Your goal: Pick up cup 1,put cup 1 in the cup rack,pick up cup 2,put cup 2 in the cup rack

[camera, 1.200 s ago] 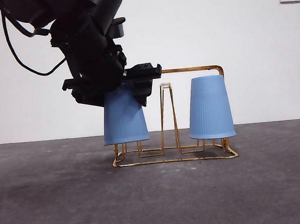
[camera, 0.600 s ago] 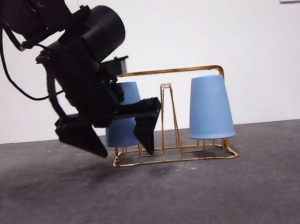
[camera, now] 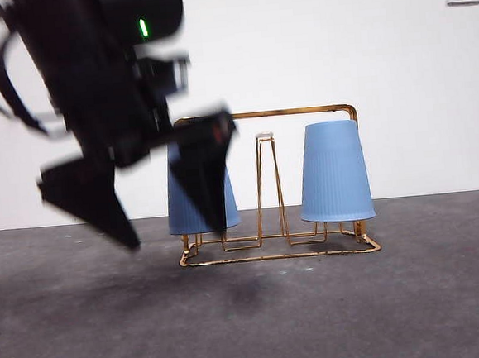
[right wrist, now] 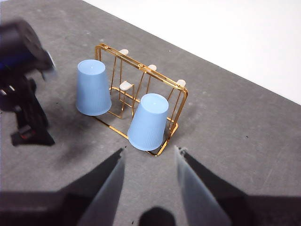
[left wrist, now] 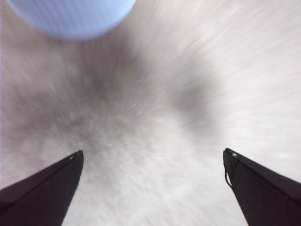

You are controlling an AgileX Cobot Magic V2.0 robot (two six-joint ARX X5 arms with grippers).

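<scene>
Compared with a second earlier, the left gripper [camera: 155, 210] had let go of the second cup [camera: 201, 200] and moved away at the frame's left, jaws spread wide and empty. Both that cup and the first cup [camera: 334, 171] sat inverted on the cup rack [camera: 300, 110], centre frame. The right gripper [right wrist: 149, 162] hung partly open. The task looked complete.

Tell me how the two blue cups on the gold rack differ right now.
The left cup is partly hidden in the front view by the left pincer, open and empty close beside it; the right cup shows whole, with no arm near. The left cup sits at the cup rack's left end, the right cup at its right end. Both are ribbed, pale blue and upside down.
</scene>
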